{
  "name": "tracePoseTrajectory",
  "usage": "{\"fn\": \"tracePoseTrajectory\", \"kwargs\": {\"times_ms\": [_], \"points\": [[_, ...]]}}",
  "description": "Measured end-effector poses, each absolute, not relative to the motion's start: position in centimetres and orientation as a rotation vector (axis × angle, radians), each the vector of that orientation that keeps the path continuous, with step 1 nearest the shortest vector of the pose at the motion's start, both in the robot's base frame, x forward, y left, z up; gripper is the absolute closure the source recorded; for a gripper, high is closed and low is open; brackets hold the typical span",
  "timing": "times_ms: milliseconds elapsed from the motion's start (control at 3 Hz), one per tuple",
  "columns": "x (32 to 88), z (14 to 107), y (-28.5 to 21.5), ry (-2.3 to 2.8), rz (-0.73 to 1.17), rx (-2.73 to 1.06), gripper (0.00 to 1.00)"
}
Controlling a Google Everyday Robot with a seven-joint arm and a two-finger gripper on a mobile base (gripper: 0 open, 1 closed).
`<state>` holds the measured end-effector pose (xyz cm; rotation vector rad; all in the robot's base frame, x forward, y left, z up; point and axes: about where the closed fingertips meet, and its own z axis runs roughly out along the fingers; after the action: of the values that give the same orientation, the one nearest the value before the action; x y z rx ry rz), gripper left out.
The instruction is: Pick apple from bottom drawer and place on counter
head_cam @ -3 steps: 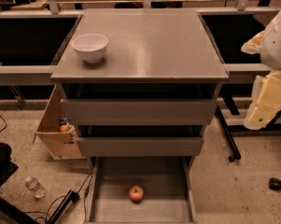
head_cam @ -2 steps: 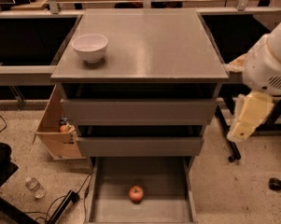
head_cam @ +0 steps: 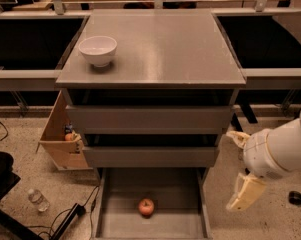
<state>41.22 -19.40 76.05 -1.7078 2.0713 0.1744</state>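
The apple [head_cam: 146,207], small and red-orange, lies on the bare floor of the bottom drawer [head_cam: 115,219], which is pulled open at the foot of the cabinet. The counter [head_cam: 160,49] is the grey slab on top of the cabinet. My gripper [head_cam: 245,193] hangs from the white arm [head_cam: 275,151] at the lower right. It is outside the drawer, right of its side wall and a little above the apple's level, and it holds nothing that I can see.
A white bowl [head_cam: 97,50] stands on the counter's left part. Two upper drawers [head_cam: 150,119] are nearly closed. A cardboard box [head_cam: 60,144] with a tiny orange item [head_cam: 69,137] stands left of the cabinet. A water bottle [head_cam: 38,199] and cables [head_cam: 70,216] lie on the floor.
My arm has come down and to the left, from beside the counter's right edge to beside the bottom drawer. The apple and the bowl have not moved.
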Motion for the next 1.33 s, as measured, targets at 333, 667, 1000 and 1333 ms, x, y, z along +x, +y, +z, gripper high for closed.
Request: {"fn": "tracePoseTrajectory", "kwargs": {"times_ms": [333, 667, 1000, 1333], "points": [[41.8, 72.3, -19.4, 1.978, 0.214, -1.576, 0.0], [43.3, 72.8, -20.3, 1.948, 0.135, -1.536, 0.0], [43.3, 72.8, -20.3, 1.948, 0.135, -1.536, 0.0], [44.9, 68.9, -20.1, 1.957, 0.158, -1.504, 0.0]]}}
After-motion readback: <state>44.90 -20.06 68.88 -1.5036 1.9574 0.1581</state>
